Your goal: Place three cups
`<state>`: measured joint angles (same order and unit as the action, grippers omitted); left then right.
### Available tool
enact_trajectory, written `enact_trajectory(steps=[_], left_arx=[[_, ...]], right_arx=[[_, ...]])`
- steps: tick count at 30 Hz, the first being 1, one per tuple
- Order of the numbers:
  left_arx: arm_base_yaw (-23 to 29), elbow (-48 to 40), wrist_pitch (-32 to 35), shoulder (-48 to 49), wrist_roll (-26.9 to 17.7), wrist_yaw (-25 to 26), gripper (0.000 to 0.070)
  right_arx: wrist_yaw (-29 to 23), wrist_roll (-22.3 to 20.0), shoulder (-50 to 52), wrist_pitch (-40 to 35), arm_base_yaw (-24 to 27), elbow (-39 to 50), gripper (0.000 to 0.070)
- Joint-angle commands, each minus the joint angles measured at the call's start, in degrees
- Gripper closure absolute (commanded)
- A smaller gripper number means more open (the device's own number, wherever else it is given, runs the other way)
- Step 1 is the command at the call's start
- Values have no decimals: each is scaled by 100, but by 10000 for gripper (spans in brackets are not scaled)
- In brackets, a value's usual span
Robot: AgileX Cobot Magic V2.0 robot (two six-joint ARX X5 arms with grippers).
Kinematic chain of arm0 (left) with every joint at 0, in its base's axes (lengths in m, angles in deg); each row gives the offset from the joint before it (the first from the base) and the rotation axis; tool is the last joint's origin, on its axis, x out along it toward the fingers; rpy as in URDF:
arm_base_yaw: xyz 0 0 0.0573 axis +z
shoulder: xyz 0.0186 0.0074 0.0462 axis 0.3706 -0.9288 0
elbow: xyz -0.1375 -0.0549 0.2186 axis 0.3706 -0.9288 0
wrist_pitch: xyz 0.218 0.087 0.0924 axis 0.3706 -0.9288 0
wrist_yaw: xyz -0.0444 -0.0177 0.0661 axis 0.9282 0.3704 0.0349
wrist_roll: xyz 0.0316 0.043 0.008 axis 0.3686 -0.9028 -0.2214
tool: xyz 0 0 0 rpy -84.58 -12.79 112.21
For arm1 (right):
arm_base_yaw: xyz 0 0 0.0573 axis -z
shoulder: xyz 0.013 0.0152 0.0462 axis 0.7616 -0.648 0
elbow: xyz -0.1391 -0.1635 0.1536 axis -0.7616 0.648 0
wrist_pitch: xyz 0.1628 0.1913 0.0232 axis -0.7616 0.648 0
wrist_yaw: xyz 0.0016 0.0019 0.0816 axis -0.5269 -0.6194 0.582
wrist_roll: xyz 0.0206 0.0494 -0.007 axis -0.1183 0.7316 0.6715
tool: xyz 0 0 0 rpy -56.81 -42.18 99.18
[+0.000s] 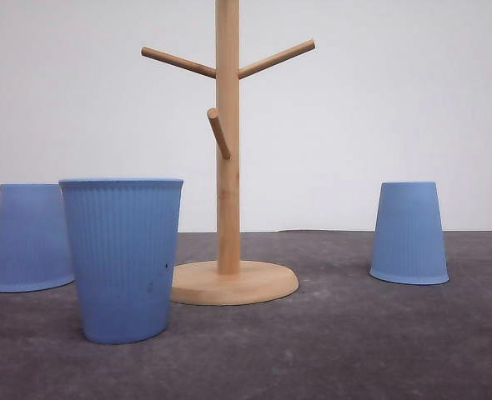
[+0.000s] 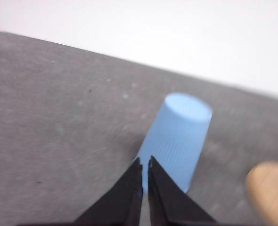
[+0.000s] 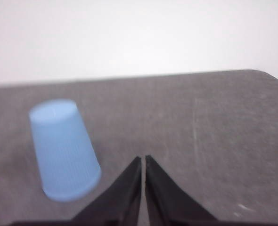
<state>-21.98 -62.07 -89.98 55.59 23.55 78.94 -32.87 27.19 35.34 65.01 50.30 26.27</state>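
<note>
I count three blue cups on the grey table [image 1: 329, 350]. The nearest cup [image 1: 123, 258] stands upright, mouth up, left of centre and in front of the wooden rack [image 1: 228, 167]. The left cup [image 1: 29, 237] sits upside down behind it, partly hidden by it. The right cup [image 1: 409, 233] is also upside down, well apart on the other side of the rack. The rack's pegs are bare.

On my left wrist camera, the left gripper [image 2: 145, 165] has its fingers nearly together, holding nothing, with an upturned cup just beyond the tips. The right gripper [image 3: 143, 161] is likewise pinched closed on nothing, an upturned cup off to one side.
</note>
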Motion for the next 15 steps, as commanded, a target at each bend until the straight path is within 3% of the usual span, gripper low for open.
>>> enact_trajectory(steps=[1, 6, 15], left_arx=[[7, 37, 251, 11, 999, 20, 700], [7, 663, -165, -16, 1180, 16, 696], [7, 2497, -2519, -695, 890, -286, 696]], right_arx=[[0, 824, 4, -179, -17, -66, 691], [0, 1308, -1, 218, -17, -630, 693], [249, 1318, -517, 1818, -17, -2073, 693]])
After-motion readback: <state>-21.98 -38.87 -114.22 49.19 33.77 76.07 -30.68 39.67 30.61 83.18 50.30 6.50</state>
